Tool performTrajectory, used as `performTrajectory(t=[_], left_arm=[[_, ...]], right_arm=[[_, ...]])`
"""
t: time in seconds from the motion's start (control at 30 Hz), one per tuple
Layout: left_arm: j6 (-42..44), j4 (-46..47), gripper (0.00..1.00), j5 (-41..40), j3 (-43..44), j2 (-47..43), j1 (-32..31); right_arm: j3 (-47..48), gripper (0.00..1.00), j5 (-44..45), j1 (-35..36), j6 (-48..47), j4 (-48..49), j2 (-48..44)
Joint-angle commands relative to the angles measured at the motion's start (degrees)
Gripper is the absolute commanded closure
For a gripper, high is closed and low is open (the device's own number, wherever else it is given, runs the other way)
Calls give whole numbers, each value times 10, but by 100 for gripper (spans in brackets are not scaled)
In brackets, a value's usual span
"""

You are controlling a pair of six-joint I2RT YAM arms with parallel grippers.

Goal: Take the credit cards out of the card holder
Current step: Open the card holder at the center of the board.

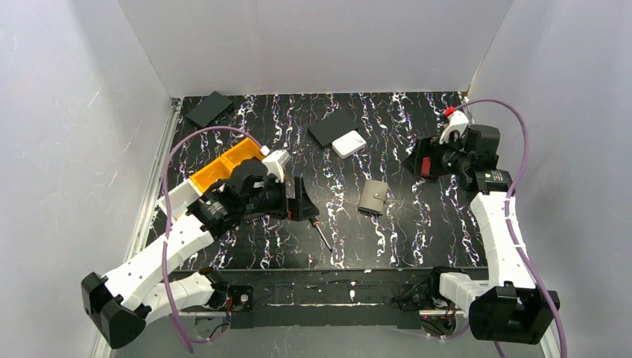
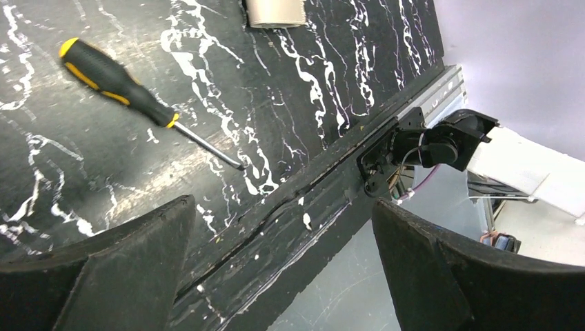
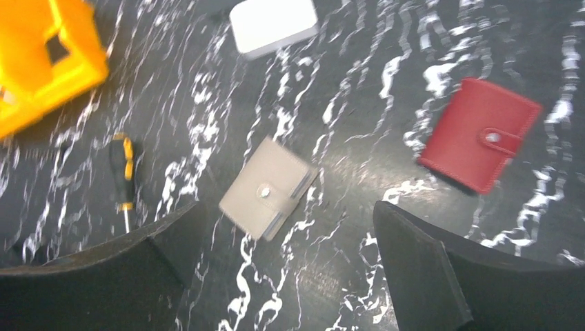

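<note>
The card holder (image 1: pixel 373 197), a small taupe wallet, lies snapped shut on the black marbled table, right of centre. In the right wrist view the card holder (image 3: pixel 262 189) shows its snap tab, and a dark grey edge runs along its side. My right gripper (image 3: pixel 287 207) hovers above it, open and empty; from above, the right gripper (image 1: pixel 431 160) is off to the holder's right. My left gripper (image 1: pixel 302 200) is open and empty left of the holder. In its own view the left gripper (image 2: pixel 283 207) is over the table's near edge.
A yellow-and-black screwdriver (image 1: pixel 322 235) lies near the front edge. A red wallet (image 3: pixel 481 134) sits under my right arm. A white square box (image 1: pixel 348 144) and flat black rectangles (image 1: pixel 333 127) (image 1: pixel 209 108) lie further back. An orange bin (image 1: pixel 223 168) stands behind my left arm.
</note>
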Motion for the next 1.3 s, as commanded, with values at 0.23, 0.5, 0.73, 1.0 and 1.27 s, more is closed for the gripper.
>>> performTrajectory(t=[0.23,0.5,0.73,1.0,1.27], left_arm=[[-43,198,1,-67,-30,131,-109],[-71,282,1,-91,-21,236,-127],[-52,281,1,-124,34,331,-130],[-42,232,1,-103,117,440,-121],[-80,269,3,-62,103,458,-108]], right_arm=[[-66,0,-247,7,-168,-13,70],[-97,0,-224,15,-134,34,170],[-111,6,-167,47,-113,79,205],[-68,18,-64,116,-271,32,219],[-54,29,15,189,-322,47,240]])
